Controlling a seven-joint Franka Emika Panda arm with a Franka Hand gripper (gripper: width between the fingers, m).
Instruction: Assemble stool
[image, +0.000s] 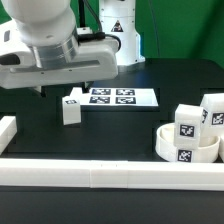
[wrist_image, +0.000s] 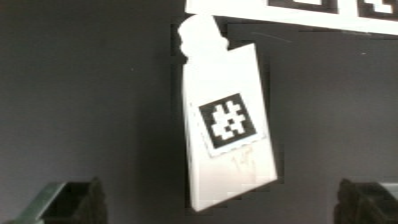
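We see the arm (image: 50, 45) reaching in from the exterior view's left, its bulky white wrist held low and tilted above the table (image: 120, 135), over a single stool leg (image: 71, 110) that lies flat just beside the marker board (image: 115, 97). In the wrist view the pincer (wrist_image: 219, 203) is spread wide and released, grasping nothing. One dark fingertip (wrist_image: 71, 200) shows on each side of the leg, both clear of it, and the leg's tag faces the camera. Well apart, toward the exterior view's right, sits the round seat (image: 178, 150) with two more legs (image: 188, 122) at its top. We cannot tell whether they rest on it or just behind it. A long white bar (image: 110, 172) edges the table's near side and another bar (image: 8, 130) edges the exterior view's left. Between the lying leg and the seat we find open dark table.
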